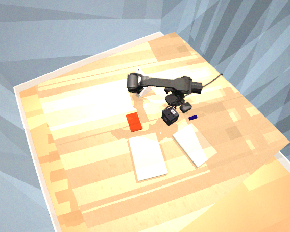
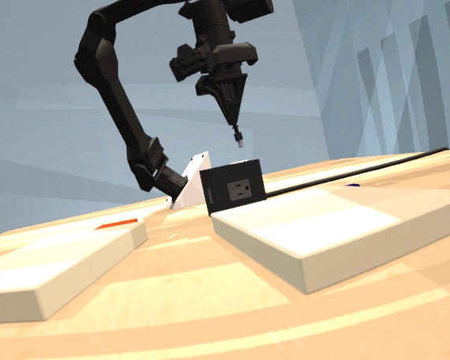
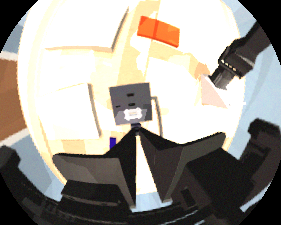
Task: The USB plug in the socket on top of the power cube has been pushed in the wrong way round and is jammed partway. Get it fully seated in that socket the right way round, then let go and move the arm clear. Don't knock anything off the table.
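The dark power cube stands on the table. Its top carries outlet slots and a pale socket plate. My gripper is shut on the USB plug, a small dark body with a pale metal end that points down. The plug hangs above the cube's top, with a gap between them in the exterior view. In the wrist view the plug's dark body shows just at the fingertips, by the socket plate's edge. Which way round the plug faces I cannot tell.
Two pale slabs lie in front of the cube. An orange-red block and a small blue block lie on either side. A black cable runs from the cube across the table.
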`<state>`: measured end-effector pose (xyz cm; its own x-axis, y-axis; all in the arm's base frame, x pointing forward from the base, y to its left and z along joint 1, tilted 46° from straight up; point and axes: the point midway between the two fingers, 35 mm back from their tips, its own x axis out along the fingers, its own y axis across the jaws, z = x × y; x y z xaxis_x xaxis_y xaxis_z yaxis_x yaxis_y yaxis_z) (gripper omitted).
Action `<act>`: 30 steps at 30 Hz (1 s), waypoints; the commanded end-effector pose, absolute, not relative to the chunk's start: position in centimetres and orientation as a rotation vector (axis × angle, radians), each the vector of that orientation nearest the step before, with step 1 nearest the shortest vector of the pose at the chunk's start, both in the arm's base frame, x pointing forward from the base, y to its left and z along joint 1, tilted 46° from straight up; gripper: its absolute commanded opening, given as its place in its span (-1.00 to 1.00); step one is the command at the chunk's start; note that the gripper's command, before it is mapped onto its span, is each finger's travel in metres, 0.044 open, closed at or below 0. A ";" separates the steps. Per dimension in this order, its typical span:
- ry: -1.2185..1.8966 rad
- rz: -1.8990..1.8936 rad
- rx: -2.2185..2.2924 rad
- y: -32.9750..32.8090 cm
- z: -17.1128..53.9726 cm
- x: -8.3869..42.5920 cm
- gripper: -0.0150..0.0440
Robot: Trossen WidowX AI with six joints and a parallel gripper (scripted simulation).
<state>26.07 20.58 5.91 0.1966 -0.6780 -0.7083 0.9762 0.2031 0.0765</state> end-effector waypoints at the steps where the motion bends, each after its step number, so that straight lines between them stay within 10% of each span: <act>1: 0.612 -1.257 0.592 20.5 5.9 26.1 -0.49; 30: 0.619 -1.252 0.581 20.0 5.9 26.2 -0.49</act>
